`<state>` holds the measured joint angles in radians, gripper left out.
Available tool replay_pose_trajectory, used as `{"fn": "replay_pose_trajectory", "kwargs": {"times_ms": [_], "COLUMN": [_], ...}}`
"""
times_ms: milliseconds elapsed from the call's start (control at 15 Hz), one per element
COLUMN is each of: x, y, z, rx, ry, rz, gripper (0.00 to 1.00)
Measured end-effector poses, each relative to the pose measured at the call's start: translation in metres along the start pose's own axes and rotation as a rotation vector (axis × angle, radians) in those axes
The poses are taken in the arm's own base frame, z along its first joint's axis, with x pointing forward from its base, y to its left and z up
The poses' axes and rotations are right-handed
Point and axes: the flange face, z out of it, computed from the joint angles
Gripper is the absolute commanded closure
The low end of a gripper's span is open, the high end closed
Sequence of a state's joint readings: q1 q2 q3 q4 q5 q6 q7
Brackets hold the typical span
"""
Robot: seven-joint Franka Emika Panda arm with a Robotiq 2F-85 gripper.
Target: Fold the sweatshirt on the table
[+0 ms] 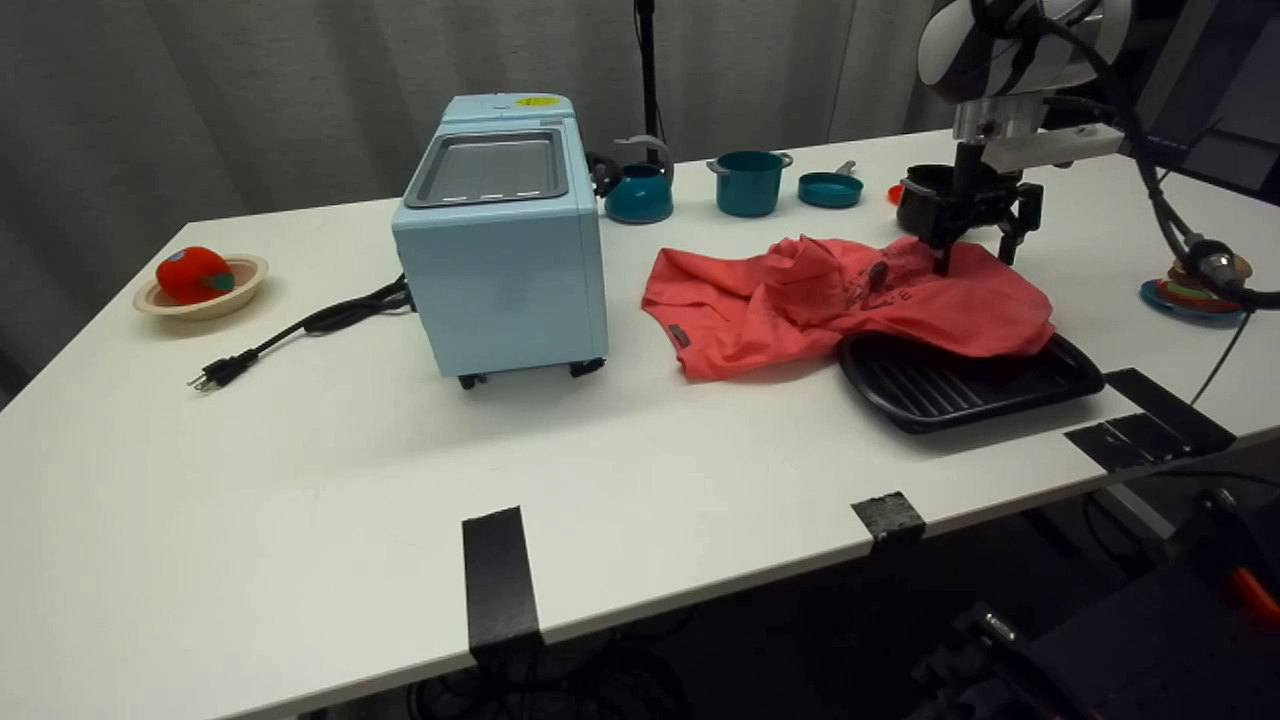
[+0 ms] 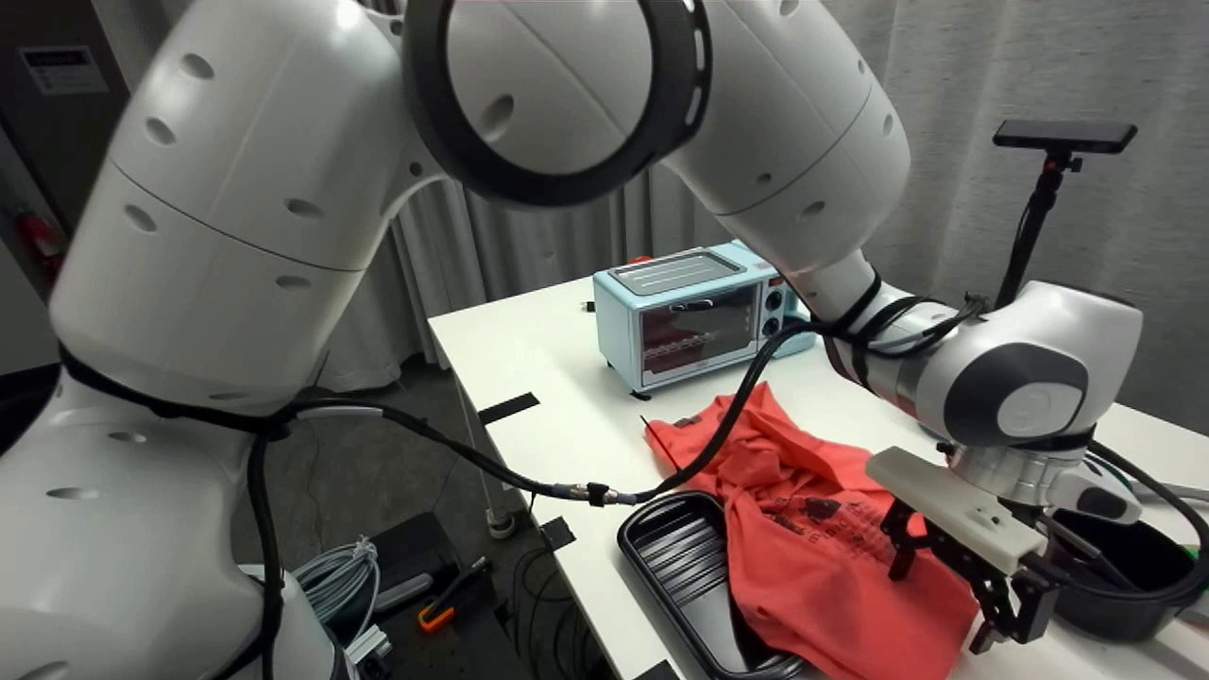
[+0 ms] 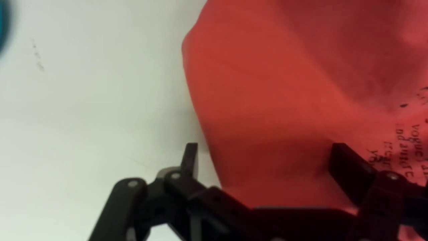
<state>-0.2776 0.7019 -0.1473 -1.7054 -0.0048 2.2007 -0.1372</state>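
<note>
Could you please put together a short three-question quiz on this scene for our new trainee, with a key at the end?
1. True or false: in the wrist view, the gripper stands open across an edge of the sweatshirt.

2. Which thing does the sweatshirt partly cover in both exterior views?
A) the toaster oven
B) the black ridged tray
C) the two-handled pot

3. In an exterior view, what is the main colour of the rounded item in the pale bowl?

Key: 1. True. 2. B. 3. Red.
</note>
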Motion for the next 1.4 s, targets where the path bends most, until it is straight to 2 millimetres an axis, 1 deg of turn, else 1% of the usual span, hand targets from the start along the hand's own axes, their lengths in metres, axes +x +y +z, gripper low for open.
{"fn": "replay_pose_trajectory", "kwargs": {"times_ms": [67, 133, 200, 267, 333, 400, 467, 533, 733, 800, 933, 1000, 1067, 1200, 1400], "x": [0.003, 0.007, 0.01, 0.012, 0.014, 0.016, 0.018, 0.019, 0.021, 0.021, 0.019, 0.018, 0.016, 0.011, -0.002], "y": [0.003, 0.007, 0.009, 0.01, 0.011, 0.012, 0.013, 0.013, 0.007, 0.003, -0.008, -0.017, -0.029, -0.058, -0.11], "z": [0.007, 0.013, 0.015, 0.016, 0.015, 0.013, 0.01, 0.008, 0.001, -0.003, -0.015, -0.025, -0.037, -0.065, -0.104], "rx": [-0.001, -0.003, -0.003, -0.003, -0.004, -0.005, -0.005, -0.005, 0.001, 0.004, 0.014, 0.02, 0.025, 0.033, 0.043], "ry": [-0.006, -0.01, -0.013, -0.016, -0.018, -0.021, -0.022, -0.025, -0.031, -0.04, -0.061, -0.067, -0.067, -0.051, -0.015], "rz": [0.006, 0.01, 0.013, 0.014, 0.015, 0.018, 0.021, 0.021, 0.014, 0.009, -0.009, -0.023, -0.043, -0.092, -0.18], "gripper": [0.25, 0.26, 0.32, 0.42, 0.48, 0.57, 0.64, 0.73, 0.95, 1.0, 1.0, 0.98, 0.98, 0.98, 0.98]}}
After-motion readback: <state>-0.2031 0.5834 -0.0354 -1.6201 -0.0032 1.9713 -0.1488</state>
